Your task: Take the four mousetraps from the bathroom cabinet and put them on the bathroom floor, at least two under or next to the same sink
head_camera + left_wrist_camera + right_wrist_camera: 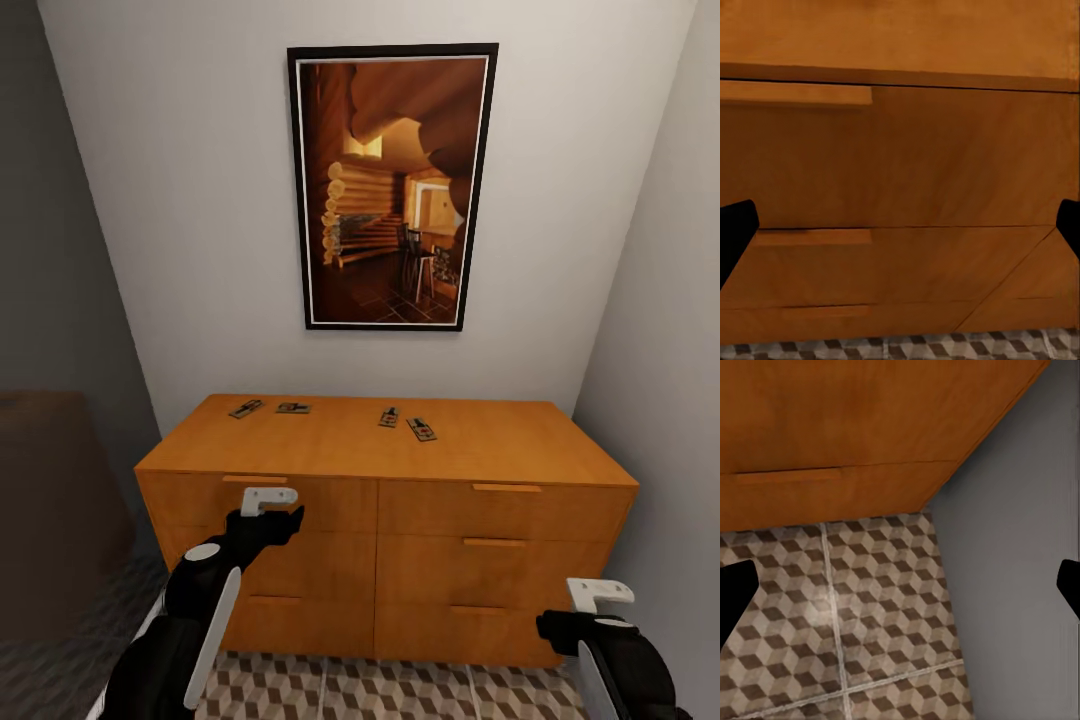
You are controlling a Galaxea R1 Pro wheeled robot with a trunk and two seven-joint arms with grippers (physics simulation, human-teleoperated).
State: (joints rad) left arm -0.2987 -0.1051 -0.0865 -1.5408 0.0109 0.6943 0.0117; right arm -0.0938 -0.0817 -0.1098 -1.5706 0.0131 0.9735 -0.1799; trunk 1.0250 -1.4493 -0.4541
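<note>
The orange-brown cabinet (470,455) stands against the white wall, drawers closed. On its top lie the mousetraps: two at the back left (246,408) (293,408) and two near the middle (388,417) (421,429). My left gripper (288,520) is open, level with the top left drawer front (900,165) and below the left traps. My right gripper (548,625) is open and low by the cabinet's right end, over the cube-patterned bathroom floor (855,607). Both hold nothing. The sink is out of view.
A framed cabin picture (390,188) hangs above the cabinet. A grey wall (1020,547) runs close along the cabinet's right end. A dark brown blurred shape (45,500) sits at the left. A strip of tiled floor (400,690) lies in front of the drawers.
</note>
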